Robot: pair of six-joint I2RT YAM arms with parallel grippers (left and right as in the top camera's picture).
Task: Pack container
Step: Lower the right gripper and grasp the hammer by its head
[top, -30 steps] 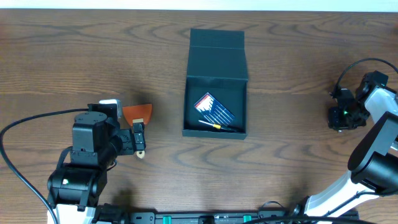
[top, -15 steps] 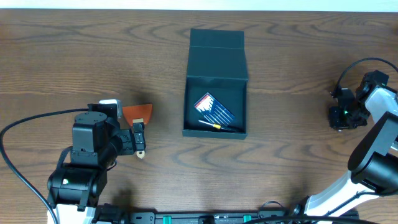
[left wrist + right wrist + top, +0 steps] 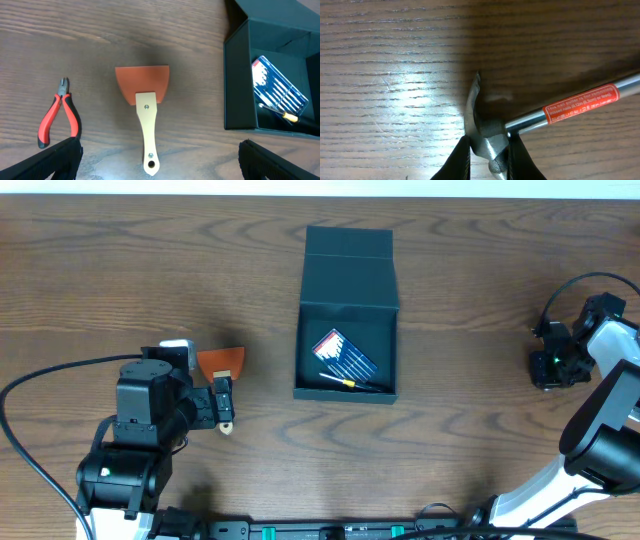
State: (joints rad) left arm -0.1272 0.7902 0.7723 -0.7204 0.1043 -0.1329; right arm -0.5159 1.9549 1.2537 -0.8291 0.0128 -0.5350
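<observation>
A red-orange label [image 3: 581, 106] on the hammer [image 3: 482, 127] shaft carries two lines of small white print, too blurred to read. The red-and-blue packet [image 3: 278, 90] inside the container [image 3: 239, 85] shows nothing legible.

The left arm [image 3: 135, 415] was built of blocky matte-black housings, with a white shell low on its base link. A pale grey-white block [image 3: 178, 348] sat near its far end, possibly a camera housing, though the overhead view was too coarse to say. A black cable [image 3: 60, 367] looped out from it. The left gripper [image 3: 160, 147] had matte-black fingers [image 3: 52, 160] with tapered edges. The right arm [image 3: 600, 415] combined a black link with glossy white shells. A green dot of light [image 3: 553, 361] glowed near its end, and a thin black cable [image 3: 590, 276] arched over it. The right gripper [image 3: 489, 162] had smooth, dark fingers [image 3: 456, 165].
</observation>
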